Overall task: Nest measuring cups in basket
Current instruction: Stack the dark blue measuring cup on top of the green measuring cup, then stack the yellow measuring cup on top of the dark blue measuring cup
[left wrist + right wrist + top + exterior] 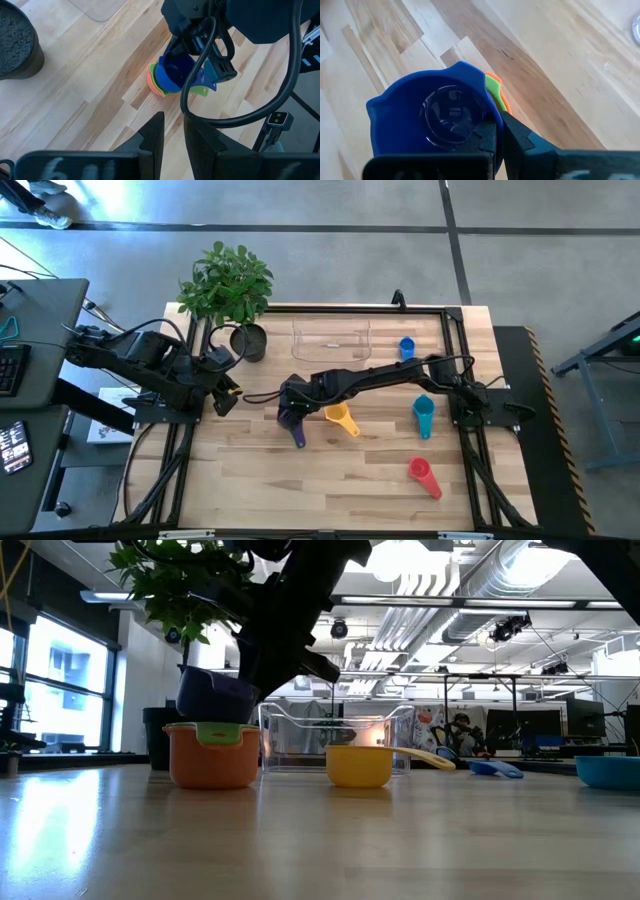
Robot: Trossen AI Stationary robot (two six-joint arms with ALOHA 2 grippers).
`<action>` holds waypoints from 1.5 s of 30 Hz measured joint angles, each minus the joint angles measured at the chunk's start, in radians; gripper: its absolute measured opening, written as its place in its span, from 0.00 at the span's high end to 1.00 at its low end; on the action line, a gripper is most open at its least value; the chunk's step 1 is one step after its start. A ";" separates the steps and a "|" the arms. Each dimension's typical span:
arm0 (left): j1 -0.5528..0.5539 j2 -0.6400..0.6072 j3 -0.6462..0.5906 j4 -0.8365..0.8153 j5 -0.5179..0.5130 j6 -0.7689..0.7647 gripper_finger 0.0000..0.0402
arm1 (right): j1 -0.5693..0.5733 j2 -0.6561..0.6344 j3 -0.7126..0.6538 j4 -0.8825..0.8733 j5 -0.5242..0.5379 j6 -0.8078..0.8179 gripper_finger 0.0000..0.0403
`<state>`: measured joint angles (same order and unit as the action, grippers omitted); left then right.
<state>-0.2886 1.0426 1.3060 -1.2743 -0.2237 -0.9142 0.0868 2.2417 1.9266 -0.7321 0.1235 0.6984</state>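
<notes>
Across the table (pixel 330 480), the right arm reaches in toward the middle, while the left arm waits at the left edge by the potted plant (pixel 228 285), its gripper (pixel 172 135) showing a narrow gap and nothing between the fingers. Near the back edge, the clear basket (pixel 332 342) has no cups in it yet, so the real job is barely begun.

Well short of it, the right gripper (pixel 292 412) is clenched on the rim of a dark purple-blue cup (pixel 432 120) and hangs it just over the orange cup (pixel 210 758), which already has the green cup (pixel 222 733) inside. From the low view it looks not quite seated. To do this well, I would lower it straight, level, handle aligned, then let go.

Loose on the wood are 4 more: yellow cup (pixel 341 418), teal cup (pixel 424 415), red cup (pixel 424 476), small blue cup (pixel 406 346).
</notes>
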 joint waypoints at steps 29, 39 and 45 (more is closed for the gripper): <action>0.000 0.000 0.000 0.000 0.000 0.001 0.84 | -0.027 -0.008 0.020 -0.138 -0.096 -0.053 0.82; 0.000 0.000 0.000 0.000 0.000 0.027 0.84 | -0.026 -0.011 0.023 -0.411 -0.077 -0.153 0.82; 0.000 0.000 0.000 0.000 0.000 0.027 0.84 | -0.025 -0.011 0.023 -0.521 -0.019 -0.187 0.82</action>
<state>-0.2883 1.0427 1.3060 -1.2744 -0.2238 -0.8867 0.0615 2.2311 1.9495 -1.2535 0.1045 0.5114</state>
